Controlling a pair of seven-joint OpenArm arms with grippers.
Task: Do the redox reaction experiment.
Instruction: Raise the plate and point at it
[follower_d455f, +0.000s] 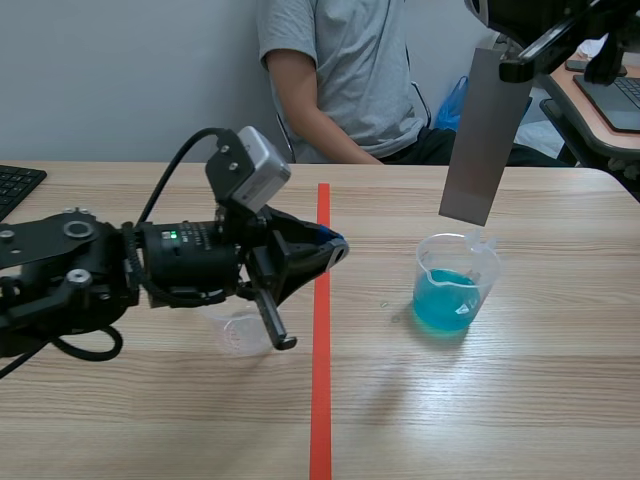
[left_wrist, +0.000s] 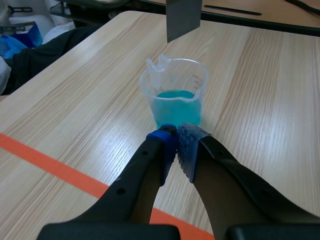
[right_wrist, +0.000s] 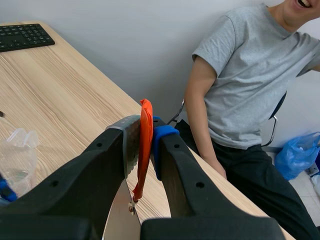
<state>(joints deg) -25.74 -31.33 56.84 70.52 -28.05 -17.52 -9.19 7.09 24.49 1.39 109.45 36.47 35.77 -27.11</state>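
In the scene view, our right gripper (follower_d455f: 515, 62) holds an orange clip with a grey strip (follower_d455f: 482, 140) hanging from it. The strip hangs upright just above the beaker (follower_d455f: 455, 285) of blue liquid and is not yet in it. Our left gripper (follower_d455f: 335, 245) sits by the tape line (follower_d455f: 322, 330), apart from the beaker.

In the left wrist view, its fingers are pressed together on nothing, with the beaker just ahead.

In the right wrist view, the fingers clamp the orange-sleeved clip, with the strip hanging below them.

We judge that dipping is the step in hand. The next move calls for bringing our left gripper over the tape toward the strip and beaker, with the strip held still.

Clear plastic beaker (follower_d455f: 457, 283), matt grey metal sheet (follower_d455f: 485, 135), wood-grain table (follower_d455f: 500, 400).
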